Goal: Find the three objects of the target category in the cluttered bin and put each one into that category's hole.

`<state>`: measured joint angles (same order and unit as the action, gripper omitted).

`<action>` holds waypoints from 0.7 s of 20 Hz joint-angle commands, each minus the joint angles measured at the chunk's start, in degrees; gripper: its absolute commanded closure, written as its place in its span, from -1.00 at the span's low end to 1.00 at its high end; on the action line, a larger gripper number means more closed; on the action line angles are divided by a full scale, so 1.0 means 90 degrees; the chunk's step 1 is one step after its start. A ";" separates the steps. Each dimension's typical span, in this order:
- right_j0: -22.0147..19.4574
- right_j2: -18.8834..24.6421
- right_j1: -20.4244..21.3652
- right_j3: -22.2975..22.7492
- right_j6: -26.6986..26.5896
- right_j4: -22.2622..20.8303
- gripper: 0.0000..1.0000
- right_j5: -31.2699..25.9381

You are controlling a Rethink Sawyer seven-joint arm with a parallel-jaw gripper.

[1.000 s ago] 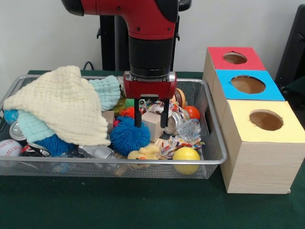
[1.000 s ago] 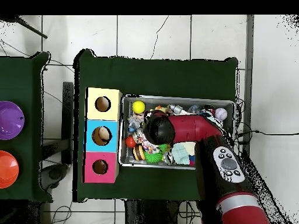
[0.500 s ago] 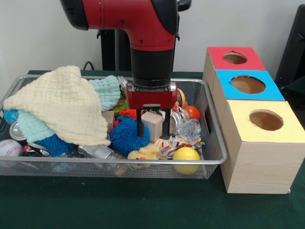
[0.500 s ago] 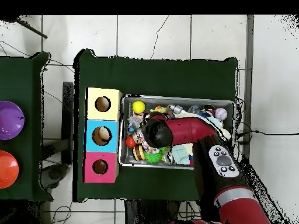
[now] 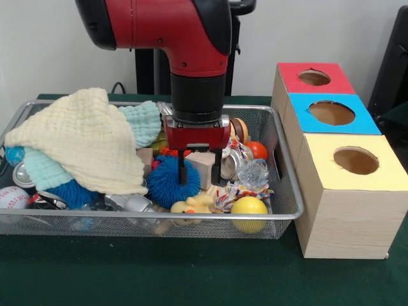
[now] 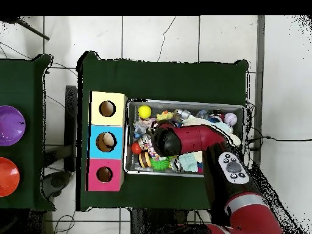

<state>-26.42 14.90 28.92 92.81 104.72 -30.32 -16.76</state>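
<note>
Gripper lowered over the wooden block in the wire bin

The gripper [image 5: 198, 171] stands open, one finger on each side of the pale wooden block [image 5: 204, 167] in the middle of the bin [image 5: 290, 213], beside the blue spiky ball [image 5: 169, 182]. To grasp well, I judge it should close squarely on the block's flat sides without pinching the ball's spikes, then lift straight up, clear of the clutter, before heading for the box holes [image 5: 331, 113].

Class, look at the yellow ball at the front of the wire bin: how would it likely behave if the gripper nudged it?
The yellow ball is round and smooth, so it would probably roll. The wire bin wall and neighbouring clutter would likely stop it quickly.
</note>
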 commanded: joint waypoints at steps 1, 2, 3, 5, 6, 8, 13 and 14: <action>-0.0337 0.0509 -0.0233 0.0011 -0.0621 -0.0508 -1.00 -0.0052; -0.0359 0.0530 -0.0240 0.0002 -0.0658 -0.0550 -1.00 -0.0058; -0.0370 0.0542 -0.0255 -0.0019 -0.0676 -0.0579 -1.00 -0.0067; -0.0409 0.0577 -0.0269 -0.0035 -0.0702 -0.0626 -1.00 -0.0083; -0.0424 0.0600 -0.0263 -0.0040 -0.0720 -0.0651 -1.00 -0.0108; -0.0436 0.0627 -0.0255 -0.0050 -0.0715 -0.0685 -1.00 -0.0123; -0.0456 0.0657 -0.0248 -0.0030 -0.0448 -0.0840 -1.00 0.0272; -0.0438 0.0640 -0.0251 -0.0039 -0.0413 -0.0864 -1.00 0.0284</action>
<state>-29.63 16.37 28.92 92.80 104.72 -33.76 -16.76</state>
